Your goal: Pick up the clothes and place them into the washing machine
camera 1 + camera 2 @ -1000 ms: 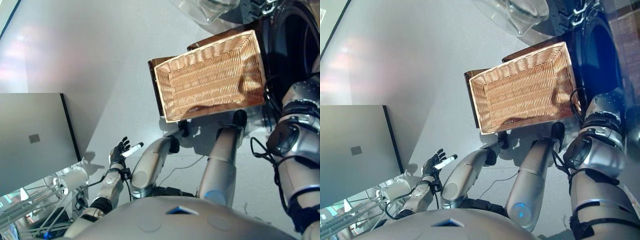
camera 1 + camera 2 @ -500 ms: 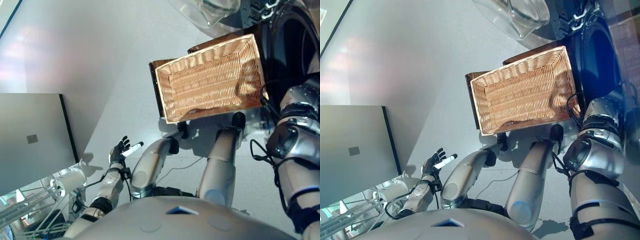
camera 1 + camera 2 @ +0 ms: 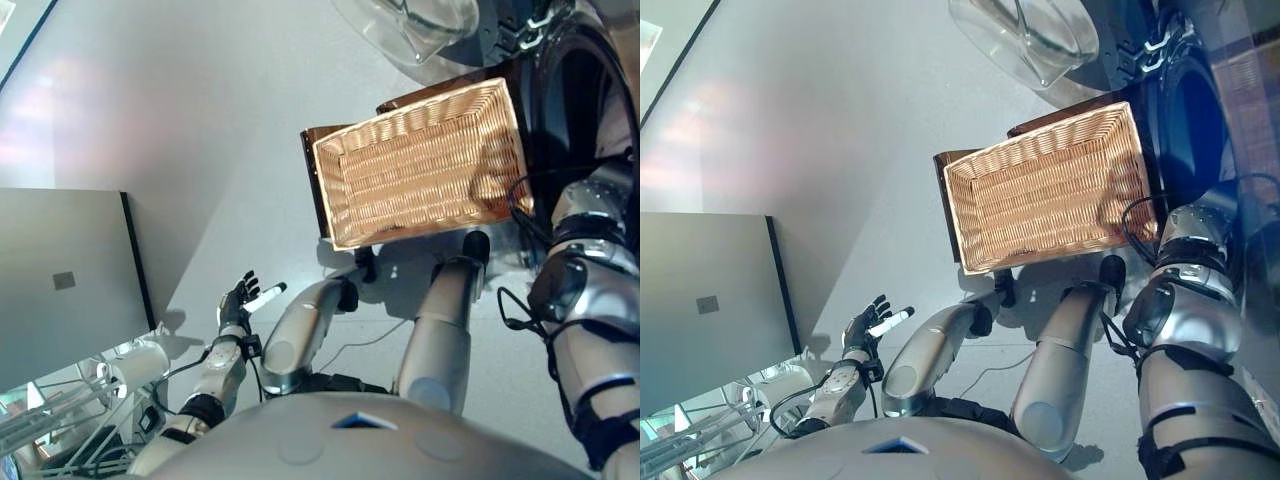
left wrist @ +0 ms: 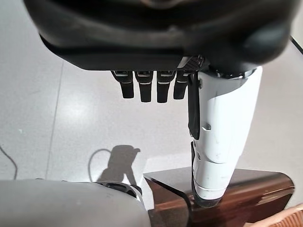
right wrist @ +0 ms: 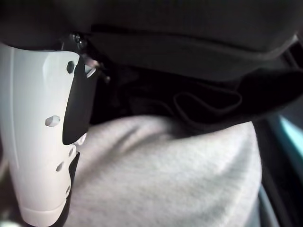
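Clothes (image 5: 161, 175) show mainly in the right wrist view, as a bulge of light grey fabric lying right against the right hand (image 5: 189, 52). The cloth fills the space just past the palm, with the hand's white-covered thumb (image 5: 33, 132) pressed along one side of it and dark folds of the hand's fingers bunched over its upper edge. Whether those fingers curl round the fabric cannot be told, since they are hidden against it. In the head views the right arm reaches toward the dark round opening of the washing machine (image 3: 580, 90), and the hand itself is out of sight there.

A wicker basket (image 3: 970, 190) sits on a dark brown wooden stand (image 3: 308, 150) just beside the machine's opening. Its woven floor lies bare, with no garment in it. The machine's clear round door (image 3: 1025, 35) stands swung open at the far side of the basket.

The left hand (image 3: 238, 302) hangs well apart from the basket, low at the robot's left side above the pale grey floor (image 3: 200, 120). Its fingers (image 4: 142, 87) are straight and spread, and its white-covered thumb (image 4: 222, 137) sticks out; it holds nothing. In the left wrist view a corner of the wooden stand shows past the thumb. A grey panel (image 3: 60, 280) stands on the floor near that hand.
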Controlling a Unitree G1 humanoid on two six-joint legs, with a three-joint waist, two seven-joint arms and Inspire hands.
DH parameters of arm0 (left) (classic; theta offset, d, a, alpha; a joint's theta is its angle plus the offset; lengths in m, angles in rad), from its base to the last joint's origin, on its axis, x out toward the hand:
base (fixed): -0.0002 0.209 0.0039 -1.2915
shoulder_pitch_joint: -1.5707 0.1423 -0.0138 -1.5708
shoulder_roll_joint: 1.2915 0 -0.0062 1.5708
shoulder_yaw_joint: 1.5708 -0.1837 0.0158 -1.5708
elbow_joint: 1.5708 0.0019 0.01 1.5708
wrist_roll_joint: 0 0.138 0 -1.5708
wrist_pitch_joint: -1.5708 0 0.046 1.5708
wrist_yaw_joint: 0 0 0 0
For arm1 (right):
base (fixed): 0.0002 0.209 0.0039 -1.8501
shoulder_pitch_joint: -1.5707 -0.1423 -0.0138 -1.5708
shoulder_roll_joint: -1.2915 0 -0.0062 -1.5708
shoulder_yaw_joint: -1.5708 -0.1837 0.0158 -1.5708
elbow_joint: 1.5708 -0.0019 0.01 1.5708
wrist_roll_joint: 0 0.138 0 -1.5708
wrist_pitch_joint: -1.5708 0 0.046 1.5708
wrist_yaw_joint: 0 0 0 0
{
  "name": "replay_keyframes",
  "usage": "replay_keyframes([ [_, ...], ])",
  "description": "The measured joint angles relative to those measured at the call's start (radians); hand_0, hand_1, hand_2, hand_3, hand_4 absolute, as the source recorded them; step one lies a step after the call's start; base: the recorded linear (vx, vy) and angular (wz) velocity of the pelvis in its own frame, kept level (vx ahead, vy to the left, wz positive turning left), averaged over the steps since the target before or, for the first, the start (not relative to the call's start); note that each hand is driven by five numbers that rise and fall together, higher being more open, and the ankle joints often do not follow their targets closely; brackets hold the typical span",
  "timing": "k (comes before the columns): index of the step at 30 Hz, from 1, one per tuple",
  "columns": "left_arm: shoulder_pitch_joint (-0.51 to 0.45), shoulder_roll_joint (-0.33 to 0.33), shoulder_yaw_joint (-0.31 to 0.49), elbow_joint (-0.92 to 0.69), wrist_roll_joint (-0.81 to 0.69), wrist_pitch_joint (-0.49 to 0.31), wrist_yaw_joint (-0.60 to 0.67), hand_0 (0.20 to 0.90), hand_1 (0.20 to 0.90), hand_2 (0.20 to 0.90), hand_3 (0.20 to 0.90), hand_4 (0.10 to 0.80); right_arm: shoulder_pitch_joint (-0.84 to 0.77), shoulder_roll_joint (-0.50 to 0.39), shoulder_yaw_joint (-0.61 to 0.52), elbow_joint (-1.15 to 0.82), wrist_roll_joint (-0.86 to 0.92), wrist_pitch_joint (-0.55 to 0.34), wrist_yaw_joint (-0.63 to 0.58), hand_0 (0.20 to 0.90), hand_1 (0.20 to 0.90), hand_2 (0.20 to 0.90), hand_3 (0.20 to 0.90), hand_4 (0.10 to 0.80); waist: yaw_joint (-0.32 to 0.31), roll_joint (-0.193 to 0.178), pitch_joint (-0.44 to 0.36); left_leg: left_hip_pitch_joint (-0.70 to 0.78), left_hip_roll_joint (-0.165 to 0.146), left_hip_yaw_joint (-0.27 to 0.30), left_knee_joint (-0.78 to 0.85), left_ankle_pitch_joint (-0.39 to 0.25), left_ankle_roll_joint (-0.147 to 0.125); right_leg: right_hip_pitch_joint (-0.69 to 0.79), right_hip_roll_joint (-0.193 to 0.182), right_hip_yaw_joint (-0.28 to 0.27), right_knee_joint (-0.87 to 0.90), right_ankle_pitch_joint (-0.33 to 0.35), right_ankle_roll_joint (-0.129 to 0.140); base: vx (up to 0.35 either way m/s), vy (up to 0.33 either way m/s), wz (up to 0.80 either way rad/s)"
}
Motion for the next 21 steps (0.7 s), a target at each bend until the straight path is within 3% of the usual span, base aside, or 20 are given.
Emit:
replay_keyframes([
  [21, 0.003, 0.001, 0.082, 0.078, 0.067, 0.002, 0.001, 0.9, 0.9, 0.9, 0.9, 0.8, 0.224, 0.126, 0.042, 0.093, -0.098, 0.152, 0.063, 0.9, 0.9, 0.9, 0.9, 0.8, 0.008, -0.048, -0.109, 0.198, 0.02, -0.03, -0.096, -0.007, 0.007, 0.261, -0.001, -0.078, -0.183, 0.029, 0.015, 0.053, -0.017, -0.02],
])
